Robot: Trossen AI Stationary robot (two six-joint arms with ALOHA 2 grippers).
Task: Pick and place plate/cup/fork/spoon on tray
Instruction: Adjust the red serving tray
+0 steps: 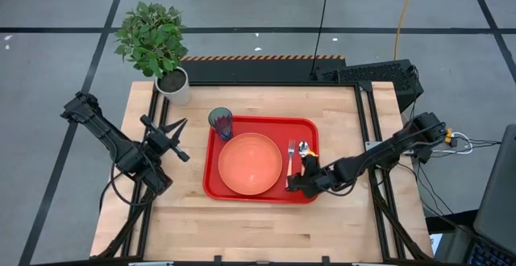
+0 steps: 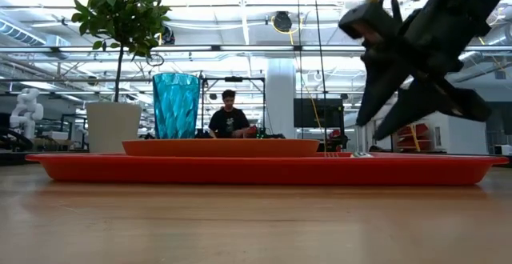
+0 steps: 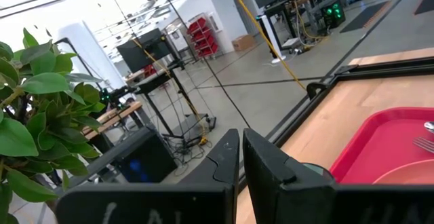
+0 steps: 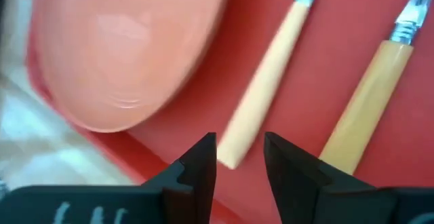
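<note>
The right pincer (image 1: pixel 296 179) hangs low over the near right part of the red tray (image 1: pixel 216 187), its fingers (image 4: pixel 200 163) parted a little with nothing between them. Just ahead of its tips lies the butt of the fork (image 1: pixel 290 156), its pale wooden handle (image 4: pixel 268 85) running away from the pincer toward the tines. Beside the fork, a touch farther to the pincer's outer side, lies the spoon (image 1: pixel 303 151), parallel to it, with an orange-tan handle (image 4: pixel 369 91); the two utensils sit near each other but apart. In the right wrist view both handles rest flat on the tray floor. On the other side of the pincer, just beside the fork, sits the salmon plate (image 1: pixel 250 164), flat in the middle of the tray. Beyond the plate, at the tray's far left corner, the teal cup (image 1: pixel 222 123) stands upright; the low view shows it rising behind the plate's rim (image 2: pixel 224 146).

The left pincer (image 1: pixel 179 141) waits off the tray over bare desk (image 1: pixel 266 226), its fingers (image 3: pixel 227 159) drawn almost together and empty, with the tray's left edge near in front of it. A potted plant (image 1: pixel 153 40) stands at the far left corner of the desk, behind that pincer. A person (image 2: pixel 229 118) sits in the room beyond.
</note>
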